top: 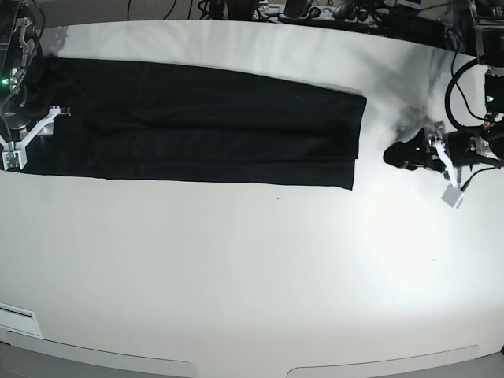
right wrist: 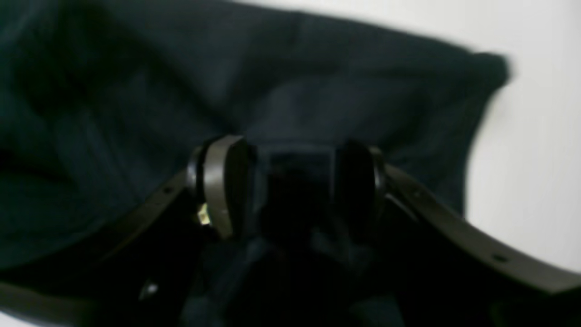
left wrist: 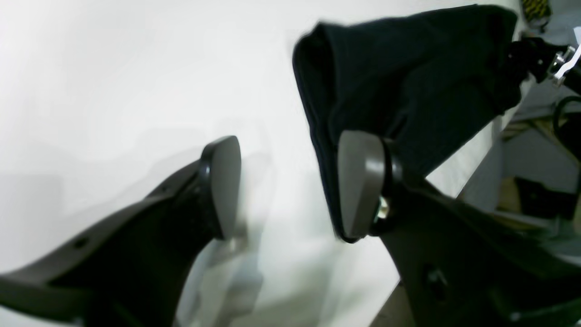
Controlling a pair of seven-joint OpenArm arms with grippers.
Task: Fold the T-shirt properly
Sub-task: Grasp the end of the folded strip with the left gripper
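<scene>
Overall, the base view shows the T-shirt [top: 213,118] laid as a long, narrow strip near the table's [top: 197,260] far edge, reaching from the far left corner to right of the middle. Its long layers look doubled over, with a lower layer showing along the near side, so the lengthwise folding seems largely done and the shortening folds remain. The right arm is over the strip's left end; the left gripper [top: 402,153] is beyond its other end, well apart from it.

In the left wrist view, the fingers [left wrist: 363,181] are spread with nothing between them, bare tabletop showing in the gap; the cloth's end lies beyond them.

In the right wrist view, the fingers [right wrist: 220,186] stand parted over the black cloth, apparently released, though blur hides whether they touch it.

Likely the step in hand is finishing or straightening this end. The next move probably calls for gripping one short end squarely, all layers together, and carrying it inward; catching only the top layer could skew the strip.
</scene>
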